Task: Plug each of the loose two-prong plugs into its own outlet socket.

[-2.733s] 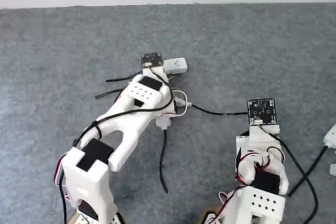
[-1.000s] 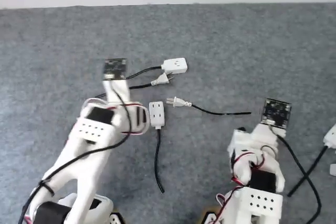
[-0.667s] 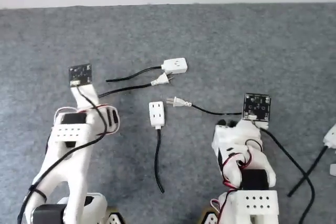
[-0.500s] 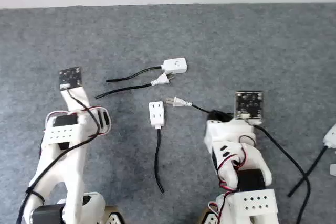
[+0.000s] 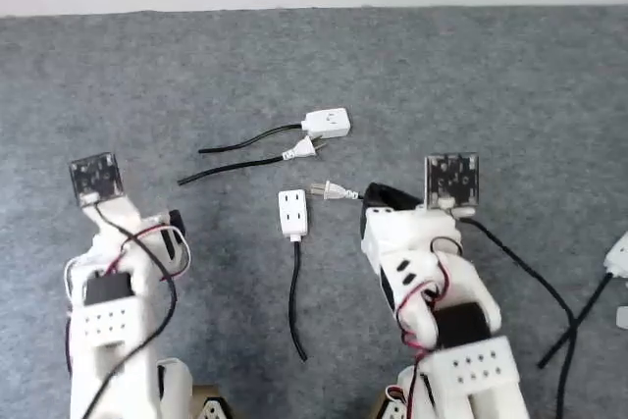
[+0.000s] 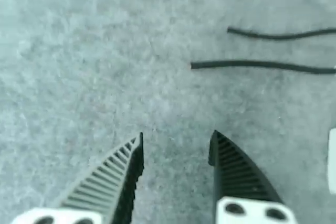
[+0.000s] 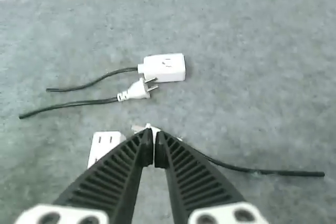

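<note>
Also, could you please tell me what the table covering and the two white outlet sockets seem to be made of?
Table covering: likely grey felt or short-pile carpet, matte, judging by its fuzzy, mottled surface. Far outlet socket and near outlet socket: probably moulded white plastic, with smooth, even faces and rounded corners; looks alone cannot confirm it.

On the grey counter (image 5: 510,76) the far socket (image 5: 327,123) is lying with the far plug (image 5: 302,150) just beside it, its prongs pointing toward the socket and both trailing black cords. The near socket (image 5: 292,213) is lying closer to the arms, with the near plug (image 5: 329,190) close by. The right gripper (image 5: 371,194) is standing just beside that plug's cord end, while the left arm (image 5: 113,282) is sitting well apart from it all.
</note>
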